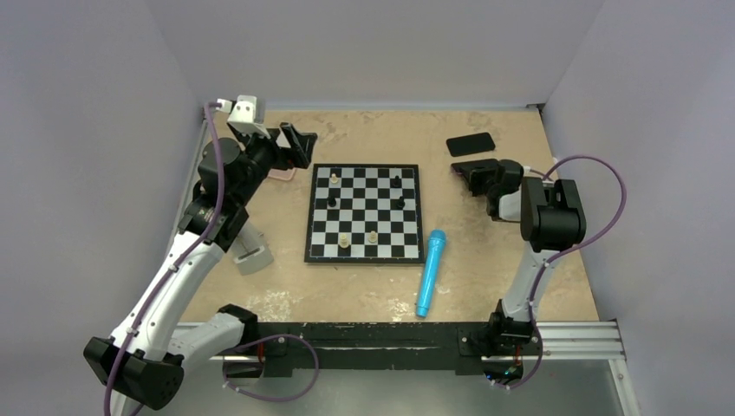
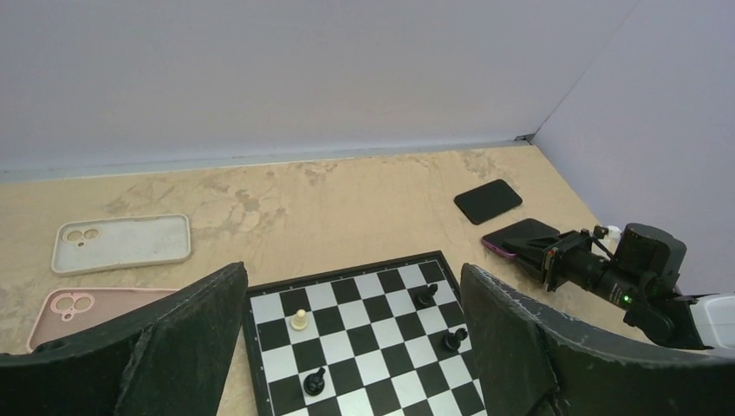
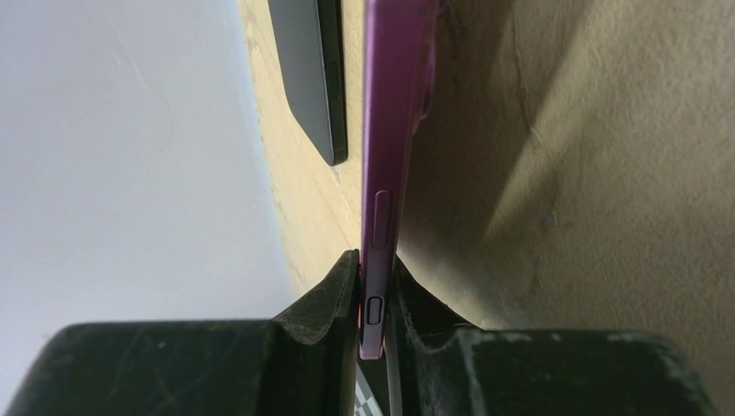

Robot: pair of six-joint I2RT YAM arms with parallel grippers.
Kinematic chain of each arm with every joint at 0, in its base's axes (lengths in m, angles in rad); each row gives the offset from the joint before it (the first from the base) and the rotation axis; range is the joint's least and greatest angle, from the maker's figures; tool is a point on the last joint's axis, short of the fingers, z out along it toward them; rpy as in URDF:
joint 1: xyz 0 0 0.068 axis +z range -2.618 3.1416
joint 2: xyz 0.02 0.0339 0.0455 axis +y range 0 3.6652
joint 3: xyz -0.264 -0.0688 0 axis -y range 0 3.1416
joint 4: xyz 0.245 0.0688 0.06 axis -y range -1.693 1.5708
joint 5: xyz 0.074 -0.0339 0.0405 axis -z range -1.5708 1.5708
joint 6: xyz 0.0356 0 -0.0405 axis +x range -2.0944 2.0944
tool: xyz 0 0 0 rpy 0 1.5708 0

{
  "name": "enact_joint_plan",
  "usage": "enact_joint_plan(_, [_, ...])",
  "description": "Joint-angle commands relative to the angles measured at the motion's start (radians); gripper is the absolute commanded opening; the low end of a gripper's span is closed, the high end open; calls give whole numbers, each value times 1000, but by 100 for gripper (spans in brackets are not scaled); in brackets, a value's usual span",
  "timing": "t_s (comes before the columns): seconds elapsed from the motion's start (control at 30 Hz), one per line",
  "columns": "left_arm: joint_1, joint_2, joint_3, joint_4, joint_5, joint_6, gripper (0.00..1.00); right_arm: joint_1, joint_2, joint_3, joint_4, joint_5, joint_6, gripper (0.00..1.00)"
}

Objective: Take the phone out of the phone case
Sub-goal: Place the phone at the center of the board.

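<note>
The right gripper (image 3: 373,286) clamps the purple phone case (image 3: 386,130) edgewise by the table's (image 1: 485,286) right edge, probably for peeling; the left gripper (image 2: 351,286) gapes empty.

Black phone (image 1: 471,143) beside right claw (image 1: 477,170), chessboard (image 1: 364,215) mid-table, microphone (image 1: 431,273) near it

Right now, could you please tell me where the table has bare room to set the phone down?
Bare table beyond the chessboard, and the near strip left of the blue microphone. Crowded: white case, pink case far left; black phone, purple-cased phone far right.
</note>
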Motion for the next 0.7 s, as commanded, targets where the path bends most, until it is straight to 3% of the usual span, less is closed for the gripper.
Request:
enact_joint_plan(0.0, [23,-2,-3,50,40,-20,95,7,-7,26,35,46,3,17])
enact_joint_plan(0.27, [61,10,-3,55,69,-59,94,8,9,55,6,48,-4,22])
enact_joint_plan(0.5, [63,10,-5,55,75,-71,94,7,-69,57,-113,24,-68,69])
enact_joint_plan(0.67, [63,13,-3,55,83,-80,94,7,-172,-58,-77,-45,-79,76])
